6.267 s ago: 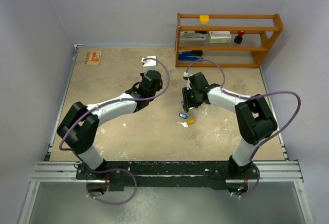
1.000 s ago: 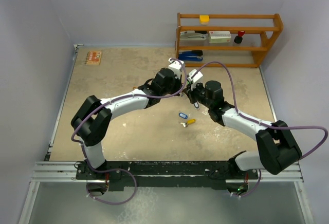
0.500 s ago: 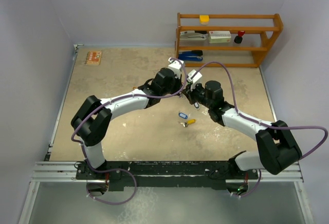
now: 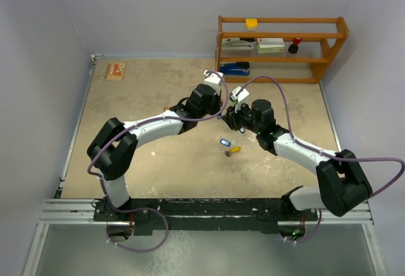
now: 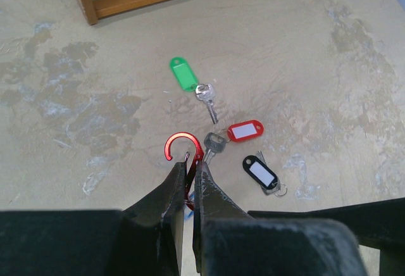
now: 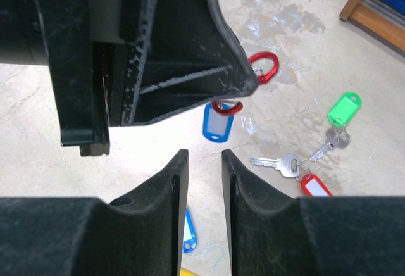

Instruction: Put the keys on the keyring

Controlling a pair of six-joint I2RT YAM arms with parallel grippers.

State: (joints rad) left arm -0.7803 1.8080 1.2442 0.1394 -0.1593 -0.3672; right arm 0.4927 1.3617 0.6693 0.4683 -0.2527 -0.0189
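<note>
A: We had the left gripper [image 5: 190, 167] pinched shut on the red keyring [image 5: 182, 135]. Its hook end poked clear of the fingertips, held up above the table [image 4: 145, 92] in front of the wooden shelf [image 4: 285, 19].

B: And the right gripper [image 6: 202, 156] faced it with its jaws a narrow gap apart and nothing between them. One blue tag [image 6: 217, 124] looked to be hanging from the ring already, we reckoned.

A: The rest lay flat. The green-tagged key [image 5: 184, 75] was nearest the shelf, the red-tagged key [image 5: 245, 130] a little farther out from it, and the black-rimmed tag [image 5: 260, 172] just beyond that. A second blue-tagged key [image 4: 224, 142] and the yellow-tagged key [image 4: 234, 150] sat farthest from the shelf.

B: So the job, as we read it, was fetching the next one. We'd have taken it by the plastic tag, leaving the metal loop free. We'd also have held the left wrist dead steady so the hook's opening met that loop squarely.

A: Pose-wise, both arms were stretched away from their bases with elbows flared outward. The forearms converged in front of the shelf, fingertips almost nose to nose.

B: Tight quarters there; we judged any careless swing could knock the ring.
</note>
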